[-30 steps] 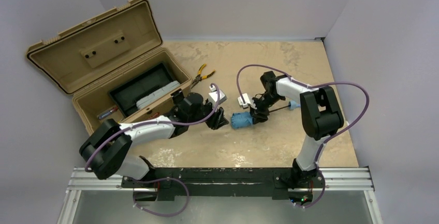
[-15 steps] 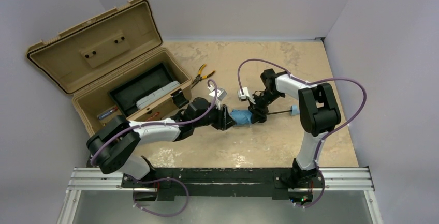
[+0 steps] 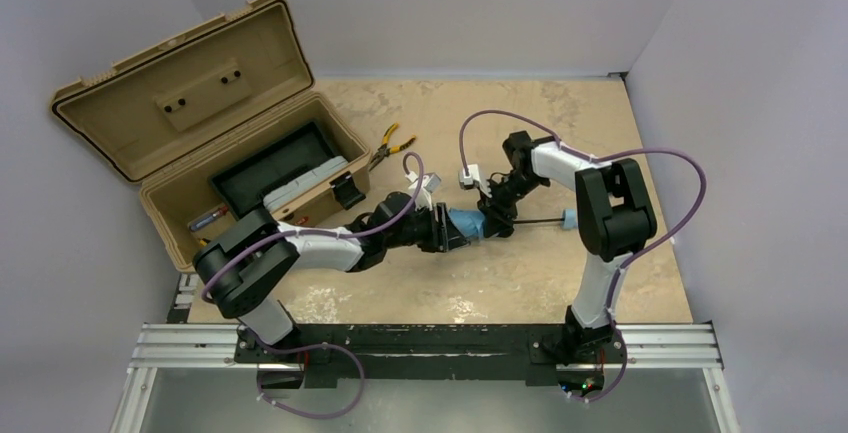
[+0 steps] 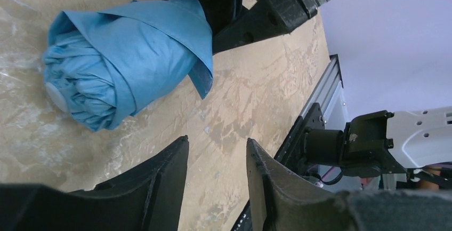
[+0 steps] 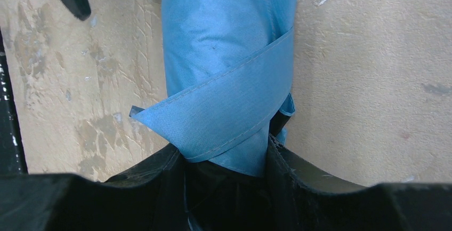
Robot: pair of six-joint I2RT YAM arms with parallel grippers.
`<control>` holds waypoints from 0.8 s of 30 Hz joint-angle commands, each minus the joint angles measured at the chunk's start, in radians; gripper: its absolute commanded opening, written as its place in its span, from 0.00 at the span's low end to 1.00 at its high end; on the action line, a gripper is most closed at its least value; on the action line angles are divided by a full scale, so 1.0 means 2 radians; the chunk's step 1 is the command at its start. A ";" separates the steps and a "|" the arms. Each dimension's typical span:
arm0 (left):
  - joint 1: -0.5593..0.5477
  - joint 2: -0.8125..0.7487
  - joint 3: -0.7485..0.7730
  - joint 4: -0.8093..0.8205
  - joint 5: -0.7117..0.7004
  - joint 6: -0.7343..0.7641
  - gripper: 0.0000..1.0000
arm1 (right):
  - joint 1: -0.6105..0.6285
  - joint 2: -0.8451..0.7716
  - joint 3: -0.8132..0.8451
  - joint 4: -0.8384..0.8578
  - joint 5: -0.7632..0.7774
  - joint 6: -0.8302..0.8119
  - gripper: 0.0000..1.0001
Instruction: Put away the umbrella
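The umbrella (image 3: 466, 224) lies left-to-right, handle (image 3: 567, 219) rightward, bundled end facing the left gripper (image 4: 216, 169), parted and empty, while the right gripper (image 5: 226, 159) clamps it.

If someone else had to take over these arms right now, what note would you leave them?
Right gripper: shut on the umbrella.
Left gripper: open, empty, just beside the bundle's end.
Umbrella: rolled up, lying on the table, outside the open toolbox.
Done: canopy bundled.
To do: probably get it into the toolbox.
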 commanded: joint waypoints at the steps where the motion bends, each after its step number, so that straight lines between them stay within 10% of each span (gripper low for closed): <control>1: -0.007 0.012 0.035 0.013 0.027 -0.021 0.43 | 0.004 0.075 -0.034 -0.016 0.108 0.032 0.09; 24: -0.052 0.084 0.157 -0.173 -0.137 0.028 0.34 | 0.005 0.087 -0.022 -0.023 0.108 0.049 0.09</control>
